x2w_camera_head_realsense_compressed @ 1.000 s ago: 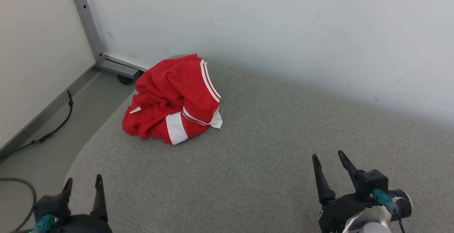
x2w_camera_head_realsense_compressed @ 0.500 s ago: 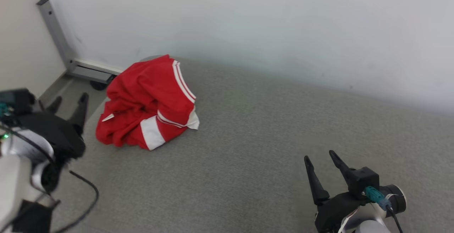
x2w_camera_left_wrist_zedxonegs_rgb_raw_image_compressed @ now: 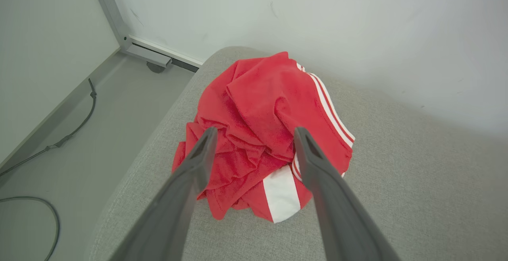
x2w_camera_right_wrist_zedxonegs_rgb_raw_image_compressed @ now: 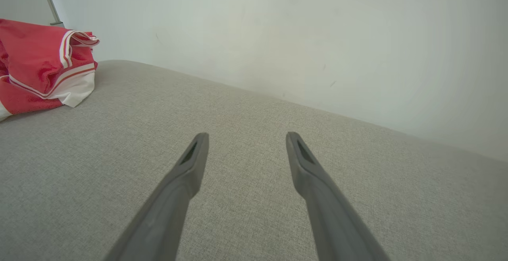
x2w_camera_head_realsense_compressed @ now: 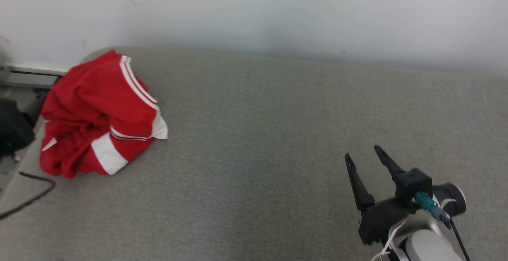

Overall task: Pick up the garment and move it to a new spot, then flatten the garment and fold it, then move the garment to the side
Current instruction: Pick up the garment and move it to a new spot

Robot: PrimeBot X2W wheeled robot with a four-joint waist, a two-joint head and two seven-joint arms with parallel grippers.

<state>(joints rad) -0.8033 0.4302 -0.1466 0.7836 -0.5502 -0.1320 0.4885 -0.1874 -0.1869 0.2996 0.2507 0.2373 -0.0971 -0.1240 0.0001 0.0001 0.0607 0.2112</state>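
Grey cushion (x2w_camera_head_realsense_compressed: 278, 134) carries the crumpled red garment (x2w_camera_left_wrist_zedxonegs_rgb_raw_image_compressed: 274, 94) at its corner; left gripper (x2w_camera_left_wrist_zedxonegs_rgb_raw_image_compressed: 254, 132) aims at it, spread wide; right gripper (x2w_camera_head_realsense_compressed: 362, 152), equally wide, empty.

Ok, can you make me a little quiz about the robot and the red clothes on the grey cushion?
1. Fill in: the right pincer hovers over bare grey cushion, its jaws ___.
2. Which pincer points at the red garment? A) right pincer B) left pincer
3. True or false: the red garment is neatly folded.
Key: 1 open; 2 B; 3 false, it is crumpled in a heap.
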